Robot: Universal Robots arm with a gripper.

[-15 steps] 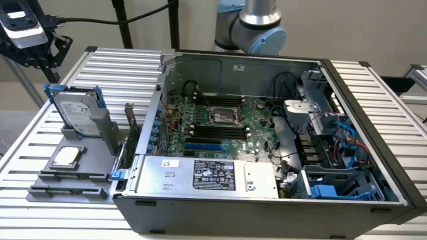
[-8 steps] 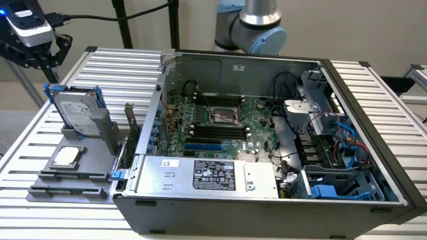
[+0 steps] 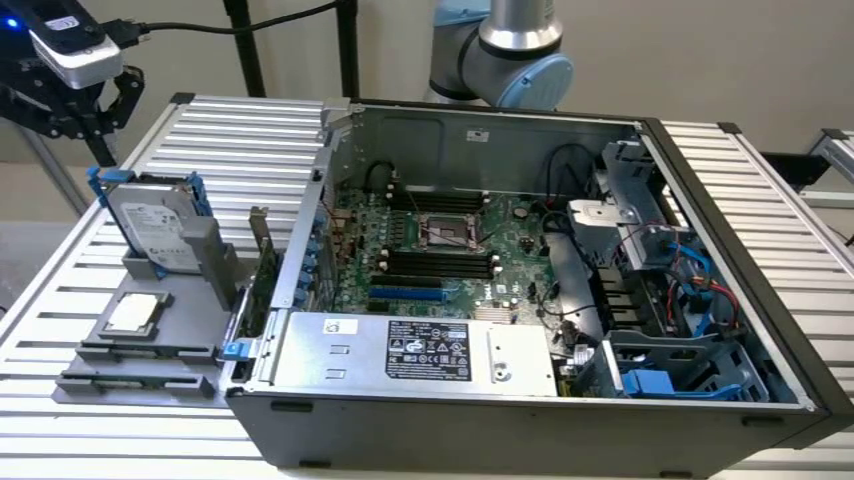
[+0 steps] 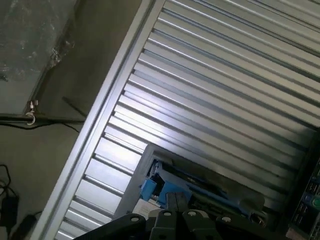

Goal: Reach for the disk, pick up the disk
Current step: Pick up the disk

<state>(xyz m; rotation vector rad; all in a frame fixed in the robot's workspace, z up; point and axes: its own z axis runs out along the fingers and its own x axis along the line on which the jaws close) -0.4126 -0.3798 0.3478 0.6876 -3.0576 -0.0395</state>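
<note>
The disk (image 3: 150,226) is a silver-grey hard drive with a white label and blue carrier rails. It stands on edge, leaning in a grey holder (image 3: 200,262) at the exterior view's left. My gripper (image 3: 102,152) hangs just above the drive's upper far corner and is apart from it. Its dark fingers come together to a point and look shut, with nothing between them. In the wrist view the fingertips (image 4: 172,201) sit close together right over the drive's blue-railed top edge (image 4: 205,189).
An open computer case (image 3: 747,300) stands to the drive's right, with a motherboard (image 3: 441,245) and a silver power supply (image 3: 420,350). A small square chip (image 3: 134,312) lies on a grey fixture near the drive. All of it rests on a slatted aluminium table (image 3: 240,130).
</note>
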